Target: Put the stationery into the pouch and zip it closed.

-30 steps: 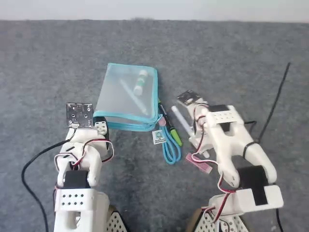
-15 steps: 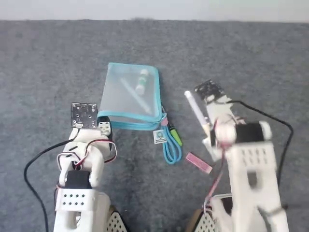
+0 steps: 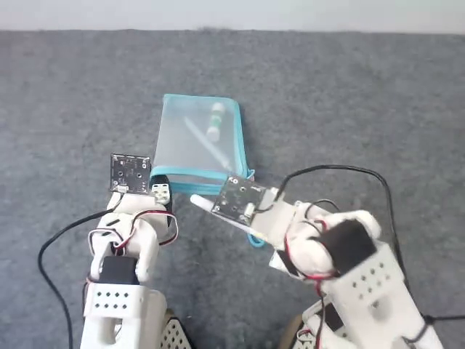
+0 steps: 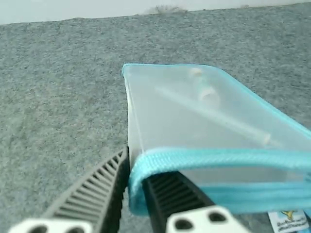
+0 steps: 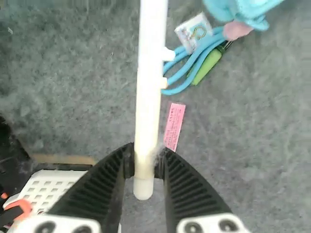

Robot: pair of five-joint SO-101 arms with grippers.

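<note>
Grey carpet (image 3: 349, 102) covers the table. A translucent, teal-edged pouch (image 3: 197, 142) lies mid-table with two pale items inside, possibly a pen and a cap. The left claw (image 4: 133, 167) is nearly closed, pinching the pouch's near teal edge at a corner. The right claw (image 5: 146, 154) is clamped on a white pen (image 5: 150, 73), whose far end is just beside the pouch's near edge. A blue cord (image 5: 192, 63), green pen (image 5: 208, 63) and pink strip (image 5: 174, 126) lie on the carpet.

Grey carpeted tabletop (image 3: 363, 94), pale wall strip (image 3: 232, 13) along far edge
</note>
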